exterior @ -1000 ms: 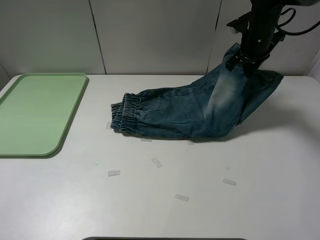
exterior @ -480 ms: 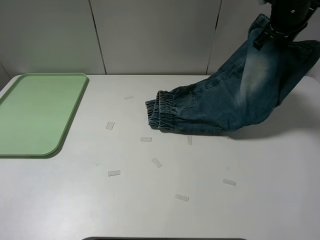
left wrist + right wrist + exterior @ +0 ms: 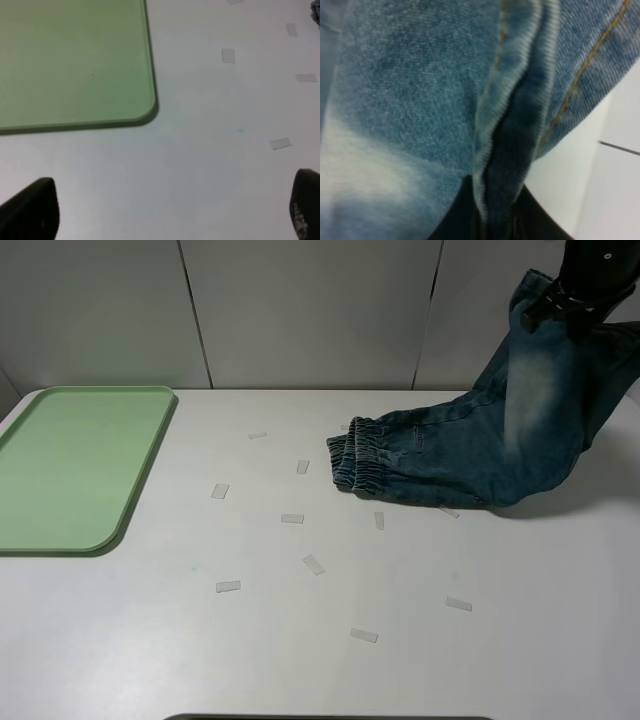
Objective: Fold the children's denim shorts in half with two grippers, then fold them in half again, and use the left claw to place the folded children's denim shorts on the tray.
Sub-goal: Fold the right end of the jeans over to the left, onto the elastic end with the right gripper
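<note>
The children's denim shorts (image 3: 500, 440) hang from my right gripper (image 3: 560, 302) at the far right of the exterior high view, one end lifted high and the elastic waistband (image 3: 358, 458) still dragging on the white table. In the right wrist view the denim (image 3: 420, 100) fills the picture and a folded hem (image 3: 507, 150) is pinched between the dark fingers. My left gripper (image 3: 165, 210) is open over bare table; its two black fingertips (image 3: 30, 210) stand far apart. The pale-green tray (image 3: 75, 465) lies at the far left, and its rounded corner (image 3: 145, 107) shows in the left wrist view.
Several small pieces of clear tape (image 3: 314, 564) are scattered over the middle of the table (image 3: 300, 660). A grey panelled wall (image 3: 300, 310) stands behind the table. The left arm does not show in the exterior high view.
My right gripper has risen and moved right with the shorts. The waistband has slid right across the table, uncovering more tape pieces.
</note>
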`<action>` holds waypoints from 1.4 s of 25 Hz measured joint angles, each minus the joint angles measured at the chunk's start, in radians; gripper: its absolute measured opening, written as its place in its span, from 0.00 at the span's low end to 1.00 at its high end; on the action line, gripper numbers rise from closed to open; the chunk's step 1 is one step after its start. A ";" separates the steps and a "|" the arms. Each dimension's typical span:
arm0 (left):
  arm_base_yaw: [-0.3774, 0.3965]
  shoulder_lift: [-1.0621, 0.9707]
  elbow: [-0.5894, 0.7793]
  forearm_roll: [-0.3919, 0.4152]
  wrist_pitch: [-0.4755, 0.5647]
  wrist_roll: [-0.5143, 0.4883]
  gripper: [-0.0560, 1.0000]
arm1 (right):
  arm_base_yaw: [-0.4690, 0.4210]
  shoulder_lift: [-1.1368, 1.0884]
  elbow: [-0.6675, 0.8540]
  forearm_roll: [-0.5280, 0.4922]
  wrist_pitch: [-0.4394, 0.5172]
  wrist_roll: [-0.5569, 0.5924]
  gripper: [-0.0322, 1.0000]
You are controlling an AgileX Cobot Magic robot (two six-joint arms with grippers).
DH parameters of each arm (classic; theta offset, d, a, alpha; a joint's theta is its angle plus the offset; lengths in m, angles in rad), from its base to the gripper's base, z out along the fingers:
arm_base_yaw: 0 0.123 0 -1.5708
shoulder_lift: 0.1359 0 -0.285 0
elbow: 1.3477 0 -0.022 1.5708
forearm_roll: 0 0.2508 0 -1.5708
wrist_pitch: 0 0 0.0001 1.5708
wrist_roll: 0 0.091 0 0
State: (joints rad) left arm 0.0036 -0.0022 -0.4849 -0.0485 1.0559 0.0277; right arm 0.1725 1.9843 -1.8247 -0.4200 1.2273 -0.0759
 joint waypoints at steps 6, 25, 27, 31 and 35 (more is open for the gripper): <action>0.000 0.000 0.000 0.000 0.000 0.000 0.91 | 0.100 0.000 0.000 0.022 0.000 0.099 0.06; 0.000 0.000 0.000 0.000 0.000 0.000 0.91 | 0.367 0.114 0.000 0.108 -0.002 0.319 0.06; 0.000 0.000 0.000 0.000 0.000 0.000 0.91 | 0.385 0.130 0.000 0.109 -0.002 0.338 0.06; 0.000 0.000 0.000 0.000 0.000 0.000 0.91 | 0.409 0.149 0.000 0.110 -0.002 0.356 0.06; 0.000 0.000 0.000 0.000 0.000 0.000 0.91 | 0.411 0.150 0.000 0.109 -0.002 0.369 0.14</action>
State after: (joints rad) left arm 0.0036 -0.0022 -0.4849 -0.0485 1.0559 0.0277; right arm 0.5838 2.1348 -1.8247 -0.3109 1.2258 0.2935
